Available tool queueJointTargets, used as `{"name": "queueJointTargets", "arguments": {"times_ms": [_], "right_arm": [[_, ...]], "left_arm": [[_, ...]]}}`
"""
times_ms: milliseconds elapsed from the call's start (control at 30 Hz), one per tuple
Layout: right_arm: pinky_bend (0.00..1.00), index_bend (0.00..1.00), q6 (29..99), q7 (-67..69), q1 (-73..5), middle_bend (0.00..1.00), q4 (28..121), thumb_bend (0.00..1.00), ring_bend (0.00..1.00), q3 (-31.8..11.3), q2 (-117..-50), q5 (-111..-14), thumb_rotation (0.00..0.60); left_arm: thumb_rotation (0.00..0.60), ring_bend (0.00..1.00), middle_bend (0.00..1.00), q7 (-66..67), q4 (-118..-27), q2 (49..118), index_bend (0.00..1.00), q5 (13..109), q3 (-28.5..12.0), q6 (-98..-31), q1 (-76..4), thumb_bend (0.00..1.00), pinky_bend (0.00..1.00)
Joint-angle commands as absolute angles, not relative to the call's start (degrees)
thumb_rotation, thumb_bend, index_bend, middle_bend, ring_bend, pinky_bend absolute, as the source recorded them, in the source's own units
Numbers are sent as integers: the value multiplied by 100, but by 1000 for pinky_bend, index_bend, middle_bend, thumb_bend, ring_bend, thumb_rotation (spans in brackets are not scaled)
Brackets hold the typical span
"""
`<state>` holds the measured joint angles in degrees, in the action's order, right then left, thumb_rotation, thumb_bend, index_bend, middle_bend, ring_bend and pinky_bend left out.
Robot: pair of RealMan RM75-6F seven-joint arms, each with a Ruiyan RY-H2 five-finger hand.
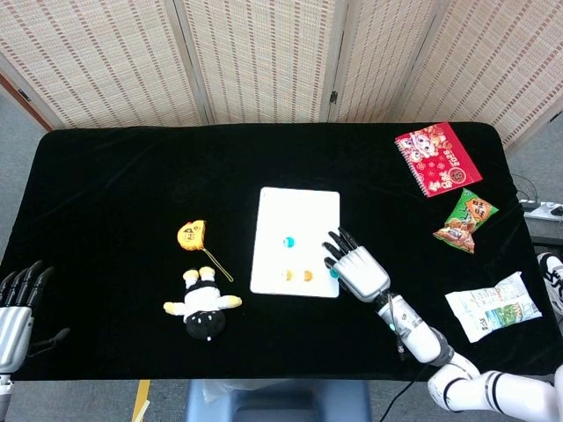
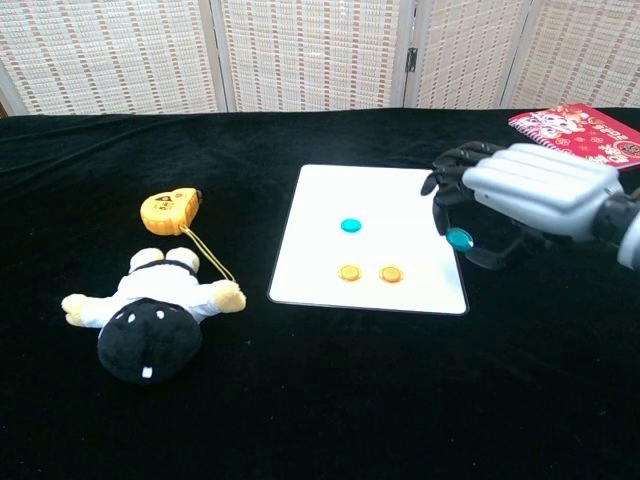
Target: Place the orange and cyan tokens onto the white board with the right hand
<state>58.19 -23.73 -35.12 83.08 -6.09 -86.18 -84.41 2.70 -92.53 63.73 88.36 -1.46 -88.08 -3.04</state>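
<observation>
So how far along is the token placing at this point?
Done: two orange tokens and one cyan token lie on the white board. In hand: the right hand holds a second cyan token over the board's right edge. Left: setting it down. The left hand is idle at the table's edge.
</observation>
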Motion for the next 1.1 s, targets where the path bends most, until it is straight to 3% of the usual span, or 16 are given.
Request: {"name": "queueJointTargets", "arguments": {"times_ms": [33,433,1100], "right_arm": [[0,520,5475,-2639,-3801,156,8141,303,38,-925,-8813,-8001,600],[0,512,4884,-3102,-4482,155,7125,304,38,-1288,-9616,-7081,600],[0,448,4702,-3477,-5039,138,6238,303,28,-1326,-10266,-6505,600]], "left_arm": [[600,0,0,280,-9260,6373,0,8813,-152,-8794,-308,68,0],[600,0,0,288,-9276,6356,0,8756,-152,-8785,-289,68,0],[600,0,0,248,-9206,6382,0,8695,-152,-8724,-293,68,0]]}}
